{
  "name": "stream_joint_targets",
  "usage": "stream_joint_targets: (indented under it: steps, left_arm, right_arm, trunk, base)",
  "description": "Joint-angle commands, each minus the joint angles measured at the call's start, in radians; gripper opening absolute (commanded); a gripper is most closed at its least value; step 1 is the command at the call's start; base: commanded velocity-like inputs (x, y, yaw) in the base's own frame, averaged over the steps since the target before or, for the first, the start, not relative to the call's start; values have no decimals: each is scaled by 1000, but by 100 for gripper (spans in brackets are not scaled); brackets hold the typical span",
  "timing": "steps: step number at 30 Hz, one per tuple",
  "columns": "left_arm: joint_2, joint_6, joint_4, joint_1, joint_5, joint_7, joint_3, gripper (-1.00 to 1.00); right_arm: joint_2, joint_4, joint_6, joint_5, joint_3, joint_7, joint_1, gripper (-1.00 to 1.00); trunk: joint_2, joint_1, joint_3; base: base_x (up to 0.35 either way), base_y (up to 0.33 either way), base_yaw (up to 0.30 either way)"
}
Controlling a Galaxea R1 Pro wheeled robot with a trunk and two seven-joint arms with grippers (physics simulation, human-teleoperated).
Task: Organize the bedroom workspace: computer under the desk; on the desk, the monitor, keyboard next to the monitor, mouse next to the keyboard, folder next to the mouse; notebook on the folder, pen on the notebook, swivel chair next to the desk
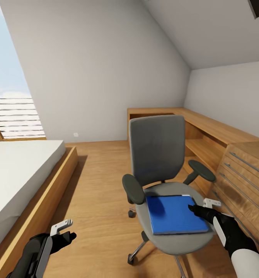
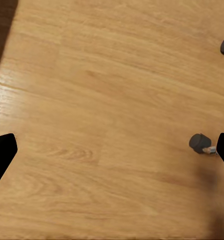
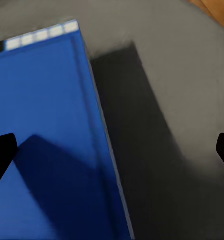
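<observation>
Blue folder [image 1: 176, 214] lies flat on the swivel chair [image 1: 160, 162] seat, right under the right gripper [image 1: 202, 206], fingers spread over its edge; left gripper [image 1: 65, 229] spread above bare floor [image 2: 112, 100]

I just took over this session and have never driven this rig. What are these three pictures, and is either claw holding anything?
The big picture is the robot's head camera, looking down over both arms. The other two come from cameras on each wrist, looking along the fingers. The right gripper is open over the right edge of the blue folder, which lies flat on the swivel chair seat; its wrist view shows folder and grey seat between its spread fingertips. The left gripper is open, holds nothing, and hangs over the wooden floor.
</observation>
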State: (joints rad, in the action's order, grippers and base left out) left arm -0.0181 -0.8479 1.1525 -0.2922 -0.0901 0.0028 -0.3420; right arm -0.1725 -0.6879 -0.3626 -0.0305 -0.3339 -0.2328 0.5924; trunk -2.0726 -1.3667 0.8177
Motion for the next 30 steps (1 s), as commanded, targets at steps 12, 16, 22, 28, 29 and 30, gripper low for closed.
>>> stream_joint_targets:
  steps: [12,16,22,28,29,30]
  left_arm:
    - [-1,-5,1,-1,-7,1,-3,100]
    - [0,-5,1,-1,-7,2,-3,100]
    - [-2,-5,1,-1,-7,2,-2,100]
    - [-2,-5,1,-1,-7,2,-2,100]
    - [-2,-5,1,-1,-7,2,-2,100]
    - [-2,-5,1,-1,-8,2,-2,100]
  right_arm:
    - [1,41,-4,-8,-2,-8,0,100]
    - [1,40,-4,-8,-3,-8,0,100]
    - [-1,36,4,-4,-7,-10,0,100]
    - [0,29,10,-3,-8,-46,0,100]
    - [1,28,11,-3,-8,-52,0,100]
    - [1,28,15,-3,-8,-64,0,100]
  trunk:
    - [0,1,1]
    - [0,1,1]
    - [0,1,1]
    - [0,1,1]
    - [0,1,1]
    - [0,1,1]
  base:
    - [-52,0,0]
    - [-1,0,0]
    - [0,0,0]
    - [0,0,0]
    - [0,0,0]
    - [0,0,0]
